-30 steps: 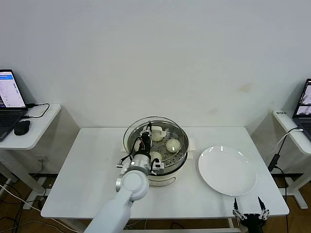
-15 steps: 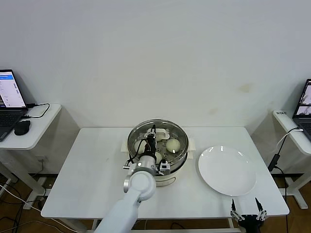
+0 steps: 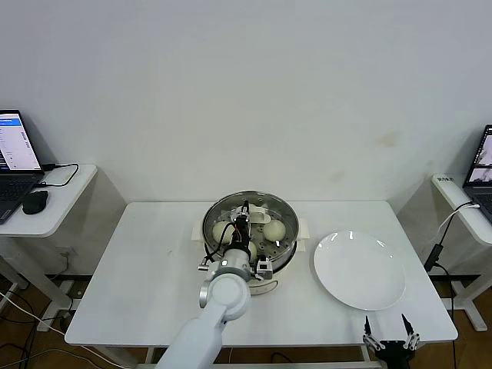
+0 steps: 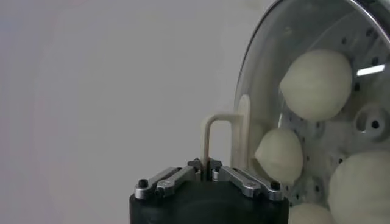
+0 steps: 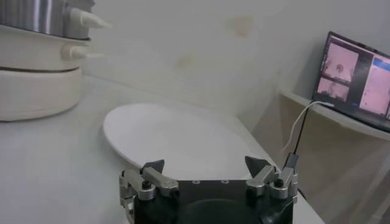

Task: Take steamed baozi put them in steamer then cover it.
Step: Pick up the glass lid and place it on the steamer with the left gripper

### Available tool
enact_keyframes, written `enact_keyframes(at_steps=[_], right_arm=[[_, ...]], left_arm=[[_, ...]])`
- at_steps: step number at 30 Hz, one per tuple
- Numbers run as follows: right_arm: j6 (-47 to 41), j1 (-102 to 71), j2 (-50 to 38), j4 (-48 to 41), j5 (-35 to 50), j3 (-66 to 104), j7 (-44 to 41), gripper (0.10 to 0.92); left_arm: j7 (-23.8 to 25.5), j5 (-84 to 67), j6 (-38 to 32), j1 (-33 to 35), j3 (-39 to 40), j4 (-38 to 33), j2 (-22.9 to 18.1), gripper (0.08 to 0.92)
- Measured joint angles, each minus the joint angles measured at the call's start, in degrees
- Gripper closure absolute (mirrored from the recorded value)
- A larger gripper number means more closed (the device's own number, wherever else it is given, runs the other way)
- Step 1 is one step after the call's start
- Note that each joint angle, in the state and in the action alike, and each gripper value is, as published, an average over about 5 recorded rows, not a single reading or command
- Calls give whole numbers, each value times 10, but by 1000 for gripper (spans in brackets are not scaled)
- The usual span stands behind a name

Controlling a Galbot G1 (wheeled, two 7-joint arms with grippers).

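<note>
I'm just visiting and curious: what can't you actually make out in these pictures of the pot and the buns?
- Fourth baozi: in the head view the left claw and its arm cover part of the steamer.
- Whether the cover sits fully: left wrist view cuts its rim off.
- Steamer top: cut off in right wrist view.

White plate (image 3: 359, 270) on table (image 3: 146, 284); laptops (image 3: 14, 165) on side desks.

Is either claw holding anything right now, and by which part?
The left claw is shut on the cover, pinching its cream-white handle over the steamer. The right claw is open and empty.
</note>
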Motion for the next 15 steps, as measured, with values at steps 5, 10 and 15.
enact_keyframes(at_steps=[5,10,15], right_arm=[[0,0,0,-1,0,-1,-1,203],[0,1,0,-1,0,-1,-2,203],[0,0,0,-2,-1,-5,-2,202]], left_arm=[[-2,5,-3,1,-2,4,-4,868],[-5,8,-7,6,-7,4,-7,824],[-8,7,-9,12,-8,-6,-3,690]])
